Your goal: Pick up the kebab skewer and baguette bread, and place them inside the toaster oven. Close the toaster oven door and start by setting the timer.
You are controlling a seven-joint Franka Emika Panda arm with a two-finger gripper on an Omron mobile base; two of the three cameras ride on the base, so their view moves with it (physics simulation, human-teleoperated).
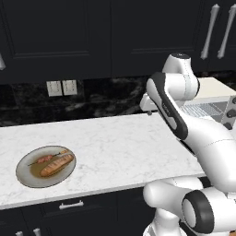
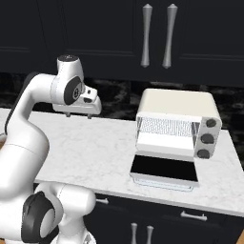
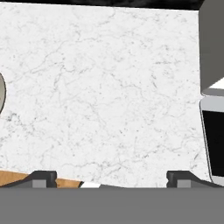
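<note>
Right base view: my gripper (image 2: 77, 115) hangs wide open and empty above the marble bench (image 2: 95, 152). The toaster oven (image 2: 178, 121) stands with its door (image 2: 164, 170) folded down. Kebab skewer (image 1: 47, 158) and baguette bread (image 1: 57, 165) lie side by side on the plate (image 1: 27, 177).

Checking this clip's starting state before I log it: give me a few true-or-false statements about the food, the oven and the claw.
1. The kebab skewer and baguette bread lie together on the plate. True.
2. The toaster oven door is shut. False: it is folded down open.
3. The claw holds the bread. False: it is open and empty above the counter.
4. The toaster oven has three dark knobs on its right side. True.
</note>
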